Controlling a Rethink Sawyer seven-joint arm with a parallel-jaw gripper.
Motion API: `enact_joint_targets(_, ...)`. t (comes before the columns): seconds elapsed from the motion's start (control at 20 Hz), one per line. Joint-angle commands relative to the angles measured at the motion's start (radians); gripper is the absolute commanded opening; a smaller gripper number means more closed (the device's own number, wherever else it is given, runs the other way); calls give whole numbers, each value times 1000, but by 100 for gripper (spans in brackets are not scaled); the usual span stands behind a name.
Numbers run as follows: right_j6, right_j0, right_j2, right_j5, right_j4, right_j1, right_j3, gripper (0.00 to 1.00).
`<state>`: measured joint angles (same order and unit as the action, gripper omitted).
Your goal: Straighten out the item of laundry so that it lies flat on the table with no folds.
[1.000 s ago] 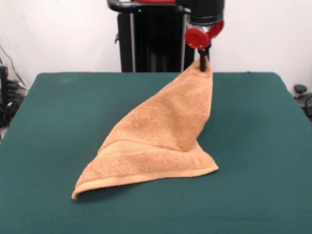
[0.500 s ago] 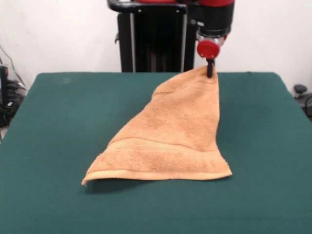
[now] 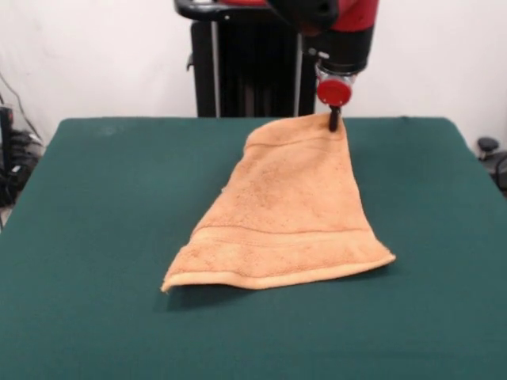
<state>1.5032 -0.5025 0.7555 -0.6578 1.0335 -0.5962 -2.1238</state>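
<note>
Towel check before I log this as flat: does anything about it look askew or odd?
Yes. The towel is not flat: the gripper holds one far corner raised, so the cloth slopes down to the table. Its near left corner also curls up off the felt, casting a shadow.

Even, bright indoor light with soft shadows and no strong glare.

The towel (image 3: 289,218) is evenly lit, its terry texture readable though slightly soft. A dark, narrow shadow lies on the table (image 3: 95,237) just under the towel's lifted near edge, strongest beneath its near-left corner, which suggests light from above. The wall behind the towel is pale and nearly washed out. The green cloth shows no reflections. The red gripper (image 3: 334,123) above the towel's far corner looks a little blurred.
</note>
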Motion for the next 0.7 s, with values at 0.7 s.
enact_joint_targets(0.7, 155, 140, -51, 264, 92, 59, 81, 0)
